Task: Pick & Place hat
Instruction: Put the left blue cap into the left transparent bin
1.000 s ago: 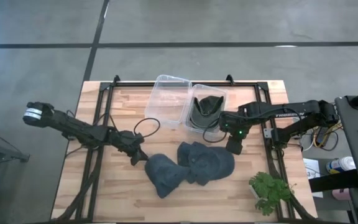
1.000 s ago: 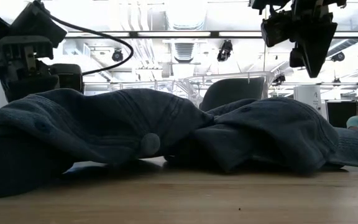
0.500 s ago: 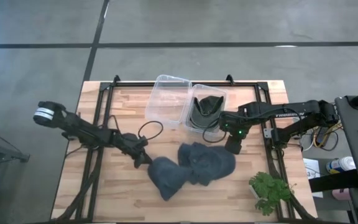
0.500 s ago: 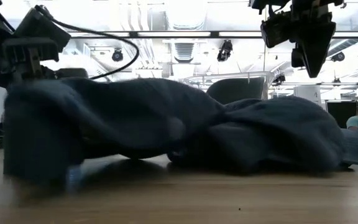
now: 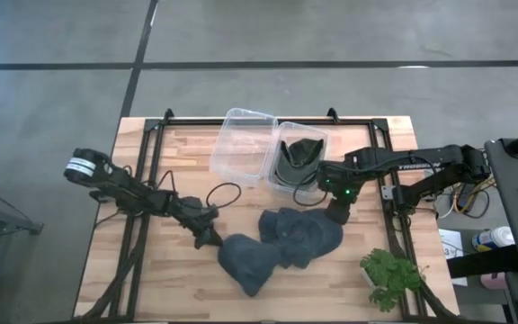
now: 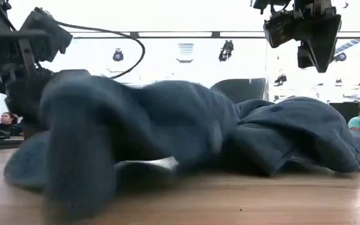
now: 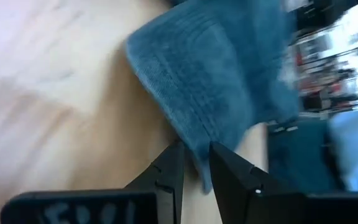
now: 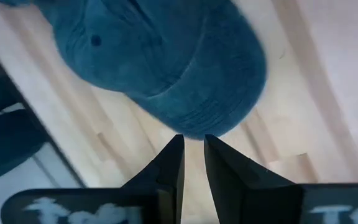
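Down on the table point(image 5: 151, 288), just in front of the clear bin point(image 5: 268, 148), the left gripper point(image 5: 214, 241) pinches the edge of a blue hat point(image 5: 248, 261). In the left wrist view its 2 dark fingers point(image 7: 169, 177) stand close together with a fold of blue ribbed cloth point(image 7: 210, 93) caught between them, so it is grasping the hat. The right gripper point(image 5: 335, 213) hangs beside the bin's right half, over the far edge of a second blue hat point(image 5: 302, 236). Its fingers point(image 8: 169, 165) stand nearly together with only a thin slit between them and nothing in it; their tips point at the rim of that hat point(image 8: 166, 56) without touching it.

Both hats are soft, dark blue corduroy caps, crumpled and lying against each other in front of the bin. In the low view, the held hat point(image 6: 124, 131) is drawn up at the left gripper's point(image 6: 27, 62) side, its brim drooping to the wood, while the other point(image 6: 292, 134) slumps flat under the right gripper point(image 6: 314, 44). A third, darker hat point(image 5: 297, 155) sits inside the bin's right half.

Blur smears the held hat in the low view and the left wrist view, so its seams are hard to make out. A green plant point(image 5: 389, 277) stands at the table's right front corner.
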`<state>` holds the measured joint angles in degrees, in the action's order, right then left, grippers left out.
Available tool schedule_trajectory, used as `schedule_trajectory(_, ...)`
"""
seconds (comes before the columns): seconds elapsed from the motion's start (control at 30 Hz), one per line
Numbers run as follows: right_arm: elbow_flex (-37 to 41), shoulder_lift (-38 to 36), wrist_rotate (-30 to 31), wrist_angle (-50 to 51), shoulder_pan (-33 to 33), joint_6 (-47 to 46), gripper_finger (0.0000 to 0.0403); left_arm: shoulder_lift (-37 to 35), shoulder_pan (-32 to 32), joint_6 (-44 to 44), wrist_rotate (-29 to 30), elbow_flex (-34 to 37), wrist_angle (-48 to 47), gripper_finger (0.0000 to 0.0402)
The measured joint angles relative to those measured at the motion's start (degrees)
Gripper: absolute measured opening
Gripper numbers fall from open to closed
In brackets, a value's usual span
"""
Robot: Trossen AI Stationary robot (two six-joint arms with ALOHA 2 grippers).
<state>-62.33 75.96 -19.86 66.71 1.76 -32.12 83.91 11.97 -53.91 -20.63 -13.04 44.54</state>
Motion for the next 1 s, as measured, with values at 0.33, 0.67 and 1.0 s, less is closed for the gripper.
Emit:
schedule_trajectory(0.33, 0.63, 1.32, -8.6, -8.92, -3.71, -1.56, 0.0059, -0.39, 0.11, -4.52, -1.42, -1.74, 2.86, 0.0069)
schedule_trajectory(0.67, 0.72, 8.85, -9.73, -20.01, -8.35, -1.01, 0.0059, -0.28, 1.04, -6.61, -1.17, -8.21, 3.19, 0.0069)
schedule_trajectory(1.0, 0.74, 15.2, -12.38, -30.41, -14.01, -1.72, 0.0059, -0.28, 1.27, -9.1, -0.9, -12.5, -6.83, 0.0069)
